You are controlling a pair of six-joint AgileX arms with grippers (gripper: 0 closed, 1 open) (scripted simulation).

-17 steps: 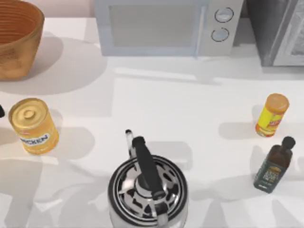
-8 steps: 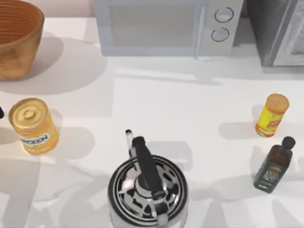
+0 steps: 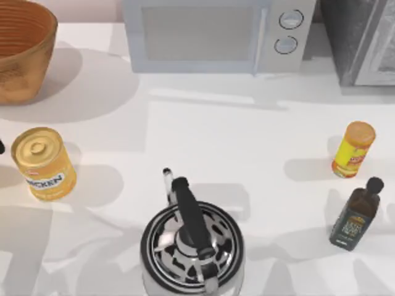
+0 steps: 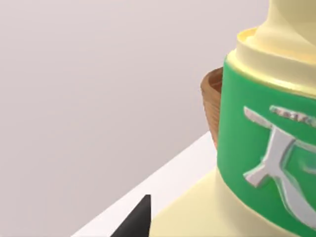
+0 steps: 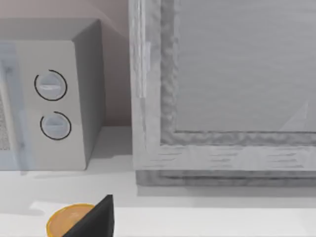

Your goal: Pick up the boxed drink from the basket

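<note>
Wicker basket [image 3: 21,46] sits at far-left table corner, left of microwave [image 3: 216,34]; boxed drink not visible inside. Yellow can [image 3: 43,162] stands nearer than basket, kettle [image 3: 191,243] right of can. Left wrist view: cream, green-labelled container [image 4: 266,163] close up, basket rim behind. Gripper openings: cannot tell.

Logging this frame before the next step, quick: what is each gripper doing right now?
Left gripper: one dark fingertip beside a cream container with a green label; open or shut cannot be told.
Right gripper: one dark fingertip near the orange-capped bottle; cannot be told.
</note>
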